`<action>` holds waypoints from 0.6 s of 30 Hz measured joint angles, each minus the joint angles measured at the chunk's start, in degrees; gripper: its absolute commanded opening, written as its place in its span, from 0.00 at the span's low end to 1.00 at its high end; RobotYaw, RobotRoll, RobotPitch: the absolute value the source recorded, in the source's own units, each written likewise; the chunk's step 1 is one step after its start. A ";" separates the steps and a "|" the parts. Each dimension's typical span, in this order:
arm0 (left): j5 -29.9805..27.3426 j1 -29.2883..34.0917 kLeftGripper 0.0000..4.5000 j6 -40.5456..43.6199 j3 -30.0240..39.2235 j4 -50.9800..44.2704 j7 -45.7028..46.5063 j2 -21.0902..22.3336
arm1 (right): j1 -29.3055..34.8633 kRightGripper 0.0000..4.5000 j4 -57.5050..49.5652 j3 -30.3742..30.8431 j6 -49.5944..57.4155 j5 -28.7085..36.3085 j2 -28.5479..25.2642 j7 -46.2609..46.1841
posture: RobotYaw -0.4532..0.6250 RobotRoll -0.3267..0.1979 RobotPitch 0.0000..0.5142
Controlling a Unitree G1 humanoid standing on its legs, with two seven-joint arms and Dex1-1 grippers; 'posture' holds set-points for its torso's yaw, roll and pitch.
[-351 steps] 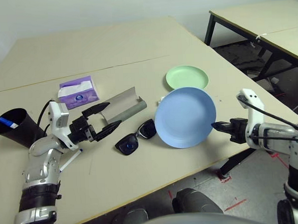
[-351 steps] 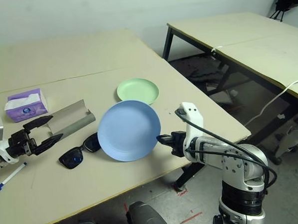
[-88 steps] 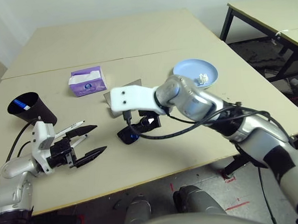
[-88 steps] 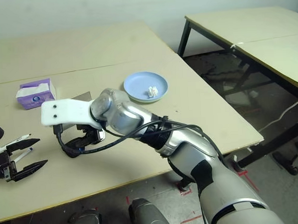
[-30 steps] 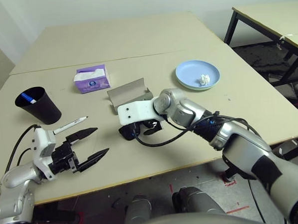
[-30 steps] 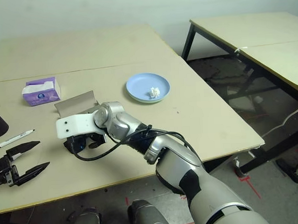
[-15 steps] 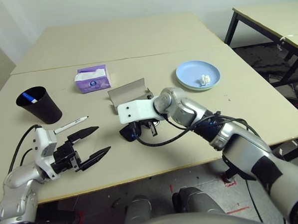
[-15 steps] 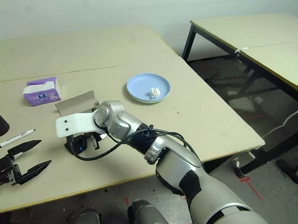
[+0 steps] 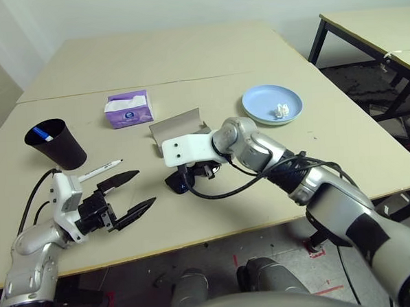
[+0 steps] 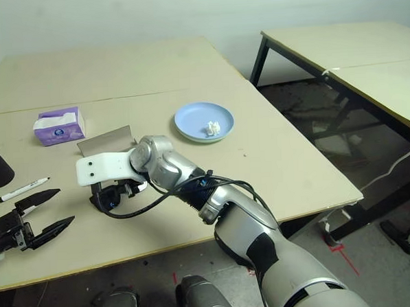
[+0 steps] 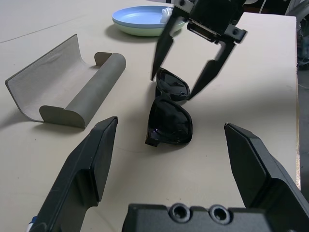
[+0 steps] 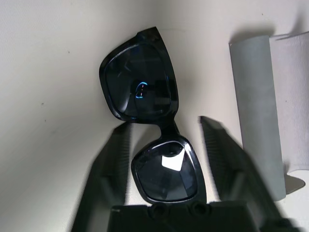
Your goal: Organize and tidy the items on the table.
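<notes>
While astride sunglasses [image 12: 153, 140], right end effector [image 11: 186, 72] spread, case [image 11: 67, 82] beside.

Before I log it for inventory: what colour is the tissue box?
Purple tissue box; clearest in the left eye view.

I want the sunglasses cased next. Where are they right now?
The sunglasses lie flat on the table near its front edge, just in front of the open grey case. The right gripper stands over them, jaws open astride one lens.

Robotics lab: plain beige work tables [image 9: 186, 65], bare white wall [image 10: 149, 15], red floor tape marks [image 9: 320, 249].
</notes>
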 measured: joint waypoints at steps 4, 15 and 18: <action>-0.02 0.58 1.00 0.01 0.01 -0.44 0.04 0.01 | 0.03 0.99 4.14 0.22 -2.67 -1.10 0.93 -1.52 | 0.47 0.62 0.09; -0.01 2.23 1.00 -1.92 0.01 0.11 -0.56 -0.15 | -0.63 0.99 9.55 -0.04 -7.70 -2.67 2.32 -2.56 | 0.47 0.62 0.09; 0.11 2.26 1.00 -2.71 0.00 1.27 -0.96 -0.57 | -0.92 0.99 9.48 -0.05 -7.70 -2.87 2.05 -1.65 | 0.47 0.62 0.08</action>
